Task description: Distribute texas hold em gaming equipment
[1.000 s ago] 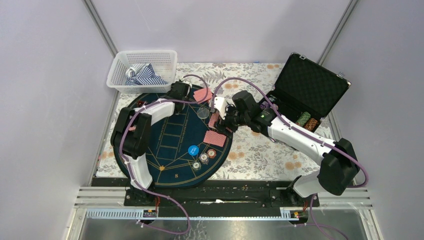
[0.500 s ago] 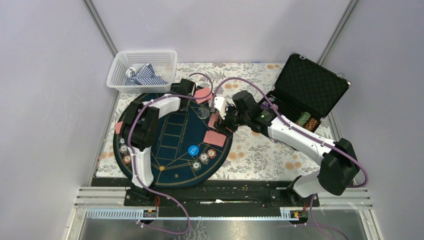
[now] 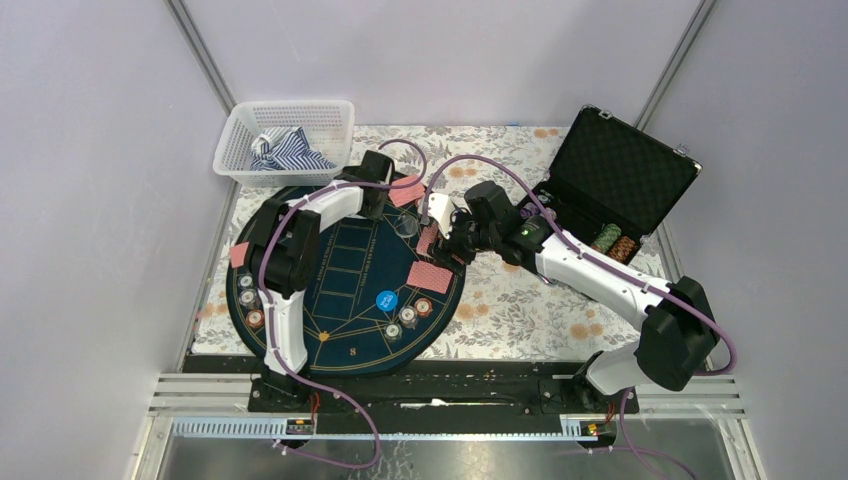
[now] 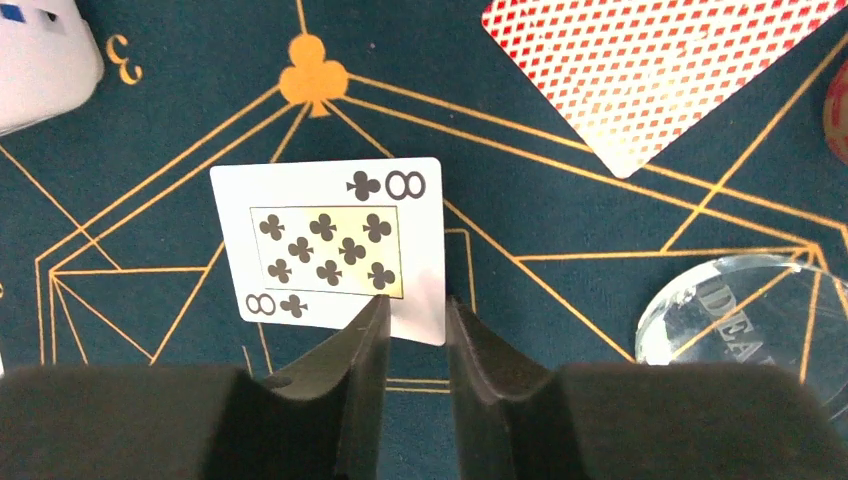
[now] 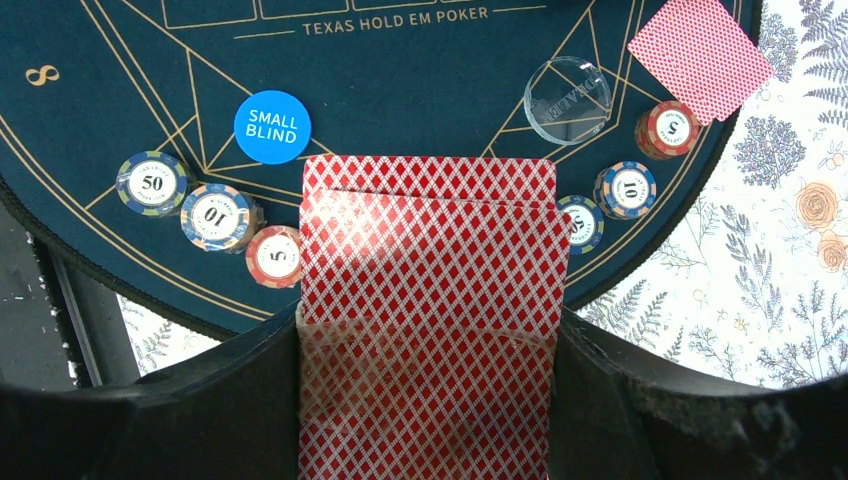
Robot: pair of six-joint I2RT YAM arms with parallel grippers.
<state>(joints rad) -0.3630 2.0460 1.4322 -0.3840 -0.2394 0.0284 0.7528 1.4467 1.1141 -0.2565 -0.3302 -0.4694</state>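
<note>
Over the last second my left arm has swung along the far rim of the round poker mat (image 3: 340, 300). The left gripper (image 4: 415, 305) now sits beside the red-backed card (image 4: 650, 70) already lying there. Its jaws, closed tight a moment ago, have just parted to a narrow gap. The eight of clubs (image 4: 325, 250) shows full face in the left wrist view, its near edge right at the fingertips. I read it as let go onto the mat, face up, though I can't tell whether a finger is touching it. The clear dealer disc (image 4: 745, 320) lies just to one side.

The right gripper (image 5: 430, 340) hasn't budged. Its jaws stand about half open, clamped on the deck of red-backed cards (image 5: 430, 250), which it holds above the mat's right edge (the small blind disc (image 5: 272, 127) and several chip stacks lie below it).

So I judge one more card to be dealt to that far seat. A card dealt face up may need turning over.
</note>
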